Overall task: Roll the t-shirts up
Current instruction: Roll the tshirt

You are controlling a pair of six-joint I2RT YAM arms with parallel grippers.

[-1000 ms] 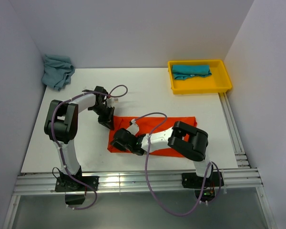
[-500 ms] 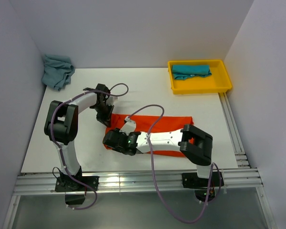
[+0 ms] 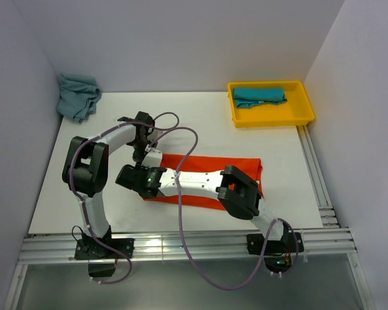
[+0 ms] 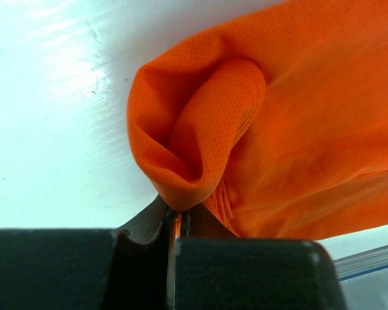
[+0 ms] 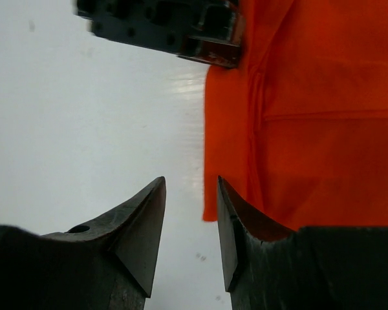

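I am at the start of the roll: my left gripper (image 4: 178, 216) is clenched on the ten o'clock corner of the orange t-shirt (image 3: 204, 163), which lies in the middle of the table (image 3: 281, 155), while my right gripper (image 5: 190, 182) hangs released and empty at the shirt's eight o'clock corner, which I judge it must pinch next.

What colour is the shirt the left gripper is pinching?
Bright orange-red, plain. The shirt pinched by the left gripper shows best in the left wrist view.

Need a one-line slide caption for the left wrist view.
Left gripper shut on a curled-over edge of the orange t-shirt, which lies on the white table.
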